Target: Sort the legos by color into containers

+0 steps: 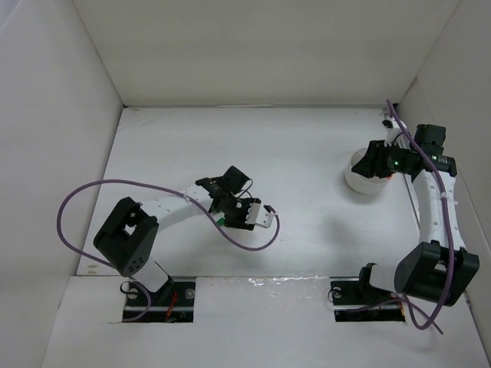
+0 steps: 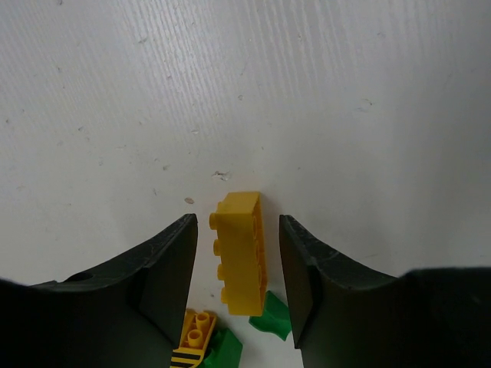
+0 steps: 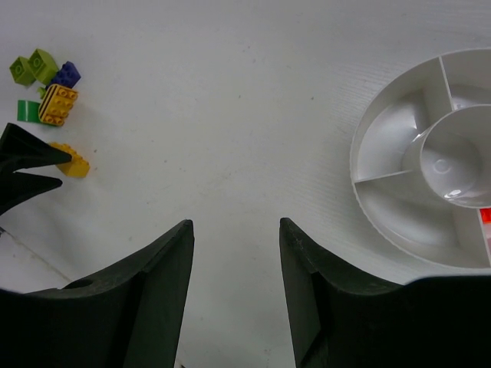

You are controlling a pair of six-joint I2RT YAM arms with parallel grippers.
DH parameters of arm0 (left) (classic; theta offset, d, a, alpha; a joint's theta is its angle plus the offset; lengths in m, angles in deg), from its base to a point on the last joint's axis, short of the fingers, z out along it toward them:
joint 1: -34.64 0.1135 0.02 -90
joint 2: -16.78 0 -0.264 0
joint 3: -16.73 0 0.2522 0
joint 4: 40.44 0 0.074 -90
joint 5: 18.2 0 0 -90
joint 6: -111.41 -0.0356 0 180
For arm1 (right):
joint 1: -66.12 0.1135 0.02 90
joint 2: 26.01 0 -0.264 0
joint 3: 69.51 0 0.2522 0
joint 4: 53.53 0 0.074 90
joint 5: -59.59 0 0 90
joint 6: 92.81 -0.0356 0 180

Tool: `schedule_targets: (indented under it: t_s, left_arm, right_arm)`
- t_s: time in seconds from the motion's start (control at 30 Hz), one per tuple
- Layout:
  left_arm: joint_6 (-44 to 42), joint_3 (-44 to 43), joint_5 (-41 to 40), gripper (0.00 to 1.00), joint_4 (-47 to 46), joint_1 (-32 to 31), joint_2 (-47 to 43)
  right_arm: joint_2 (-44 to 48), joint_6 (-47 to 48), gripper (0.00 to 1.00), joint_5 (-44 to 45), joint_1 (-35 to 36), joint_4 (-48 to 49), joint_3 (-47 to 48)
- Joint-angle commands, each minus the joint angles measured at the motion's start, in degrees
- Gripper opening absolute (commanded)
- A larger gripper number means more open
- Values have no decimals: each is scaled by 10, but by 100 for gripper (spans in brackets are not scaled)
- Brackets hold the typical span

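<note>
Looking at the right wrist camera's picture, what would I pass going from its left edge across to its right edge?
A cluster of legos → the right gripper, its two dark fingers rising from the bottom edge → the white bowl with its wedge compartments → a red lego in the bowl, at the right edge.

The desk [image 1: 307, 153] is plain white with a faint ribbed grain. The left gripper [image 2: 238, 221] has black fingers [image 2: 169, 268], and the yellow brick [image 2: 239, 253] is one solid colour. The striped brick [image 3: 58, 104] is orange-yellow with black bands down its side. There is a green piece [image 3: 28, 111], two lime green bricks [image 3: 34, 67] and a purple brick [image 3: 67, 74]. The bowl [image 3: 383, 192] is white all over, with a red brick [image 3: 485, 217] in one compartment. The right gripper [image 3: 236, 222] is black too. The arms [image 1: 176, 205] are white with black joints, and their cables [image 1: 65, 222] are purple.
</note>
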Motion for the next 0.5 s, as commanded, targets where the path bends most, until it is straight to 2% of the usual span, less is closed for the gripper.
schedule_targets:
  t_s: [0.0, 0.47]
  left_arm:
    - [15, -21, -23, 43, 4, -2, 10]
    - [9, -66, -45, 43, 33, -13, 47]
  right_arm:
    - [8, -3, 54, -8, -3, 15, 11]
    - [8, 3, 54, -8, -3, 25, -17]
